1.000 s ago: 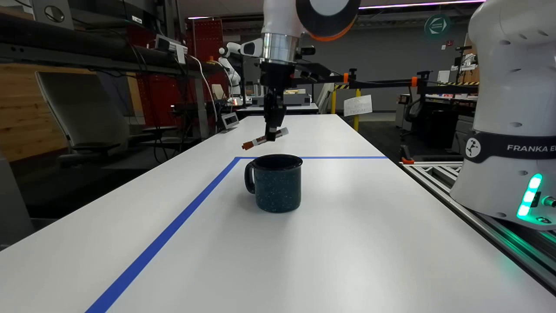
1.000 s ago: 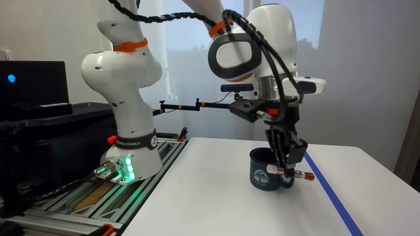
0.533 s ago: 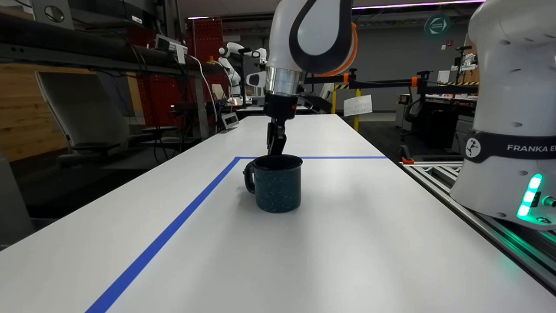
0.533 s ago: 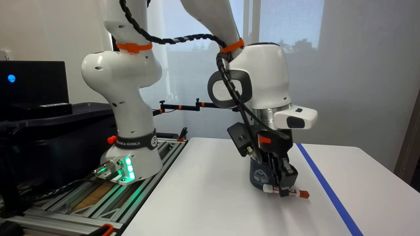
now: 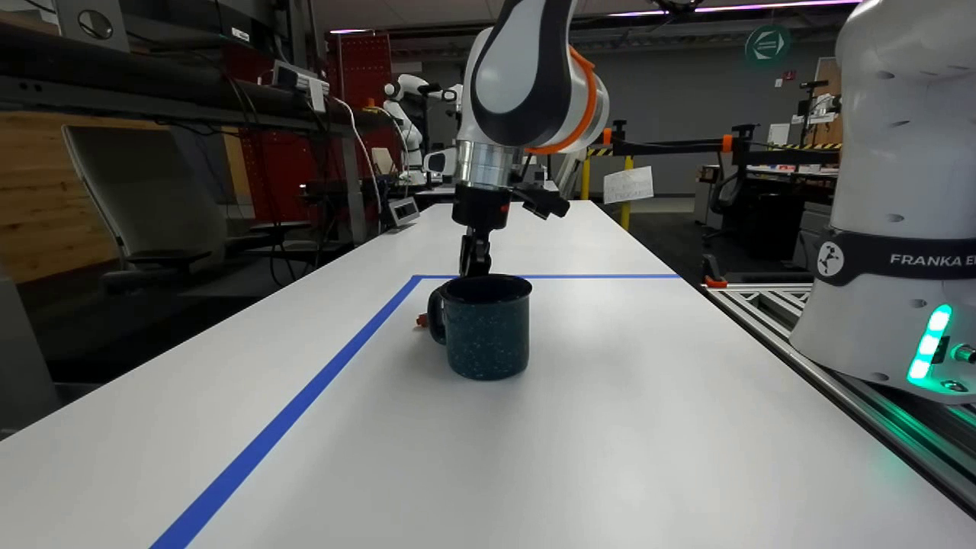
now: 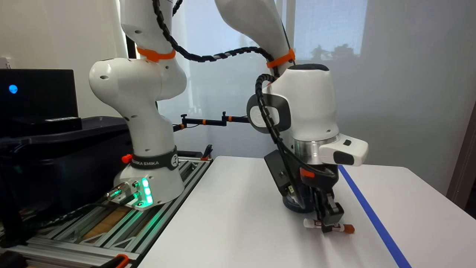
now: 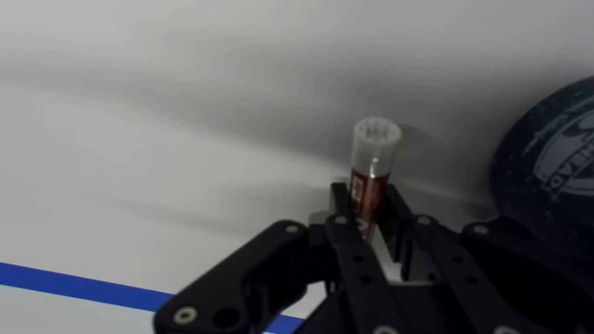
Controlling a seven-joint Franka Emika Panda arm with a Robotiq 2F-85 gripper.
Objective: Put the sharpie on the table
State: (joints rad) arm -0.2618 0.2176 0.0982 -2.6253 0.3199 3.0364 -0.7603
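Observation:
The sharpie, with a white end, red-brown label and orange cap, shows in an exterior view (image 6: 345,228) and the wrist view (image 7: 373,160). In an exterior view only its orange tip (image 5: 422,321) shows beside the mug handle. My gripper (image 7: 365,199) is shut on the middle of the sharpie, fingers on both sides. The gripper in an exterior view (image 6: 326,226) is low, with the sharpie near level, at or just above the white table (image 6: 230,223); I cannot tell if it touches. The fingertips are hidden behind the mug in an exterior view.
A dark blue speckled mug (image 5: 488,335) stands upright close beside the gripper; it also shows at the right of the wrist view (image 7: 543,171). Blue tape (image 6: 372,212) runs along the table. The robot base (image 6: 148,186) stands on a metal frame beside the table.
The gripper has come down with the sharpie, from above the mug's rim height to near the table. It has also nudged the mug slightly. The grip on the sharpie is kept.

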